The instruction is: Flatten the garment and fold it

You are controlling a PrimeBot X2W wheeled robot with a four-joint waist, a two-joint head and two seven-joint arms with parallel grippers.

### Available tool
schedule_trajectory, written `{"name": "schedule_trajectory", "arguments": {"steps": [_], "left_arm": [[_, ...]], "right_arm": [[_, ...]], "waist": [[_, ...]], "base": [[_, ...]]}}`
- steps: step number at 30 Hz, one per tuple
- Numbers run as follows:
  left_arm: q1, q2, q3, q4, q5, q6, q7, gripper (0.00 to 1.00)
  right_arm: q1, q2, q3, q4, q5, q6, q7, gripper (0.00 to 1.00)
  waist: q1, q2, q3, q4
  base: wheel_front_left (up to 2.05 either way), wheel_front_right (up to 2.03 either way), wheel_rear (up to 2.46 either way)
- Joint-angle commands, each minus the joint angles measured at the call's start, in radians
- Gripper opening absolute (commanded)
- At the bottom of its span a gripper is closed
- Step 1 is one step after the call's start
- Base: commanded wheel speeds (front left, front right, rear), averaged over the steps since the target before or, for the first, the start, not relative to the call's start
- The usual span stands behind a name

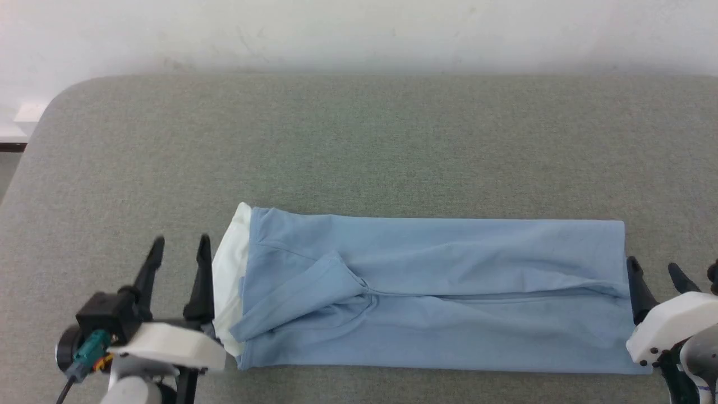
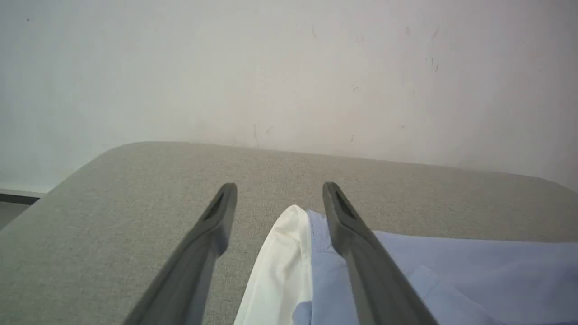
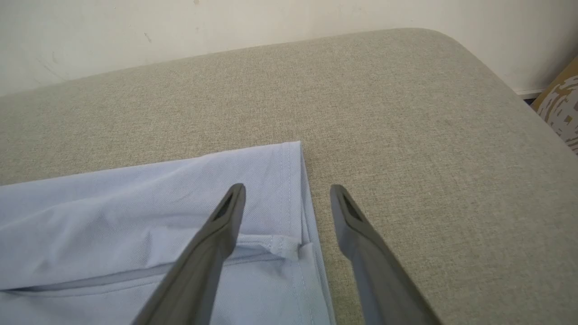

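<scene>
Left tool (image 1: 182, 240) and right tool (image 1: 652, 265), both spread apart, flank the folded garment (image 1: 449, 292)

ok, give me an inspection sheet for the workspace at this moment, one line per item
surface: grey fabric table, bare apart from the shirt
job's things: garment folded lengthwise into a long band near the front edge; white collar at the robot's left end, hem at the right, one sleeve lying across the top
clutter: nothing seen
grippers: left gripper jaws open, just beside the collar end, gripping nothing; right gripper jaws open at the hem end, gripping nothing
cables: teal plug with a dark lead at the left wrist, off the cloth
surroundings: white wall behind the table; patterned object past the table's right corner
</scene>
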Motion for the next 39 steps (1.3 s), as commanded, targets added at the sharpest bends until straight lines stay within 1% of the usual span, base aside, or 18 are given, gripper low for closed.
{"name": "schedule_trajectory", "arguments": {"steps": [1,5,10,15,23,25,26,27,28,29,34,39], "left_arm": [[-0.027,-0.012,0.016,-0.01,0.031,0.003,-0.005,1.0],[-0.064,-0.068,0.072,-0.013,0.128,-0.021,-0.006,1.0],[-0.091,-0.124,0.126,0.029,0.192,-0.067,-0.006,1.0],[-0.097,-0.161,0.174,0.062,0.231,-0.107,-0.006,1.0],[-0.105,-0.213,0.221,0.094,0.273,-0.158,-0.006,1.0],[-0.107,-0.224,0.228,0.102,0.282,-0.169,-0.006,1.0],[-0.108,-0.228,0.232,0.106,0.285,-0.174,-0.006,1.0],[-0.109,-0.232,0.236,0.109,0.289,-0.179,-0.006,1.0],[-0.109,-0.236,0.239,0.113,0.293,-0.183,-0.006,1.0],[-0.109,-0.24,0.243,0.117,0.296,-0.187,-0.006,1.0],[-0.112,-0.254,0.264,0.13,0.308,-0.204,-0.006,1.0],[-0.114,-0.264,0.278,0.138,0.32,-0.22,-0.006,1.0]], "right_arm": [[-0.008,0.004,-0.009,0.011,0.002,-0.002,-0.017,1.0],[-0.037,0.009,-0.038,0.078,0.006,-0.002,-0.063,1.0],[-0.087,0.01,-0.059,0.197,0.027,-0.002,-0.069,1.0],[-0.153,0.01,-0.081,0.324,0.053,-0.002,0.021,1.0],[-0.238,0.01,-0.112,0.469,0.001,-0.002,0.189,1.0],[-0.246,0.01,-0.116,0.497,-0.01,-0.002,0.247,1.0],[-0.247,0.01,-0.119,0.509,-0.012,-0.002,0.282,0.64],[-0.248,0.01,-0.118,0.516,-0.014,-0.002,0.313,0.31],[-0.249,0.01,-0.114,0.515,-0.016,-0.002,0.332,0.09],[-0.25,0.01,-0.112,0.507,-0.019,-0.002,0.338,0.0],[-0.246,0.01,-0.135,0.443,-0.066,-0.002,0.304,0.0],[-0.241,-0.021,-0.224,0.39,-0.155,-0.002,0.228,0.0]], "waist": [[0.0,-0.0001,-0.005,0.01],[0.0,-0.0001,-0.009,0.019],[0.0,-0.0001,-0.014,0.016],[0.0,-0.0001,-0.011,0.001],[0.0,-0.0001,-0.001,0.0],[0.0,-0.0001,0.0,0.003],[0.0,-0.0001,0.0,0.004],[0.0,-0.0001,0.0,0.005],[0.0,-0.0001,0.0,0.005],[0.0,-0.0001,0.001,0.005],[0.0,-0.0001,0.004,0.004],[0.0,-0.0001,0.007,0.007]], "base": [[0.0,0.0,0.0],[0.0,0.0,0.0],[0.0,0.0,0.0],[0.0,0.0,0.0],[0.0,0.0,0.0],[0.0,0.0,0.0],[0.0,0.0,0.0],[0.0,0.0,0.0],[0.0,0.0,0.0],[0.0,0.0,0.0],[0.0,0.0,0.0],[0.0,0.0,0.0]]}}
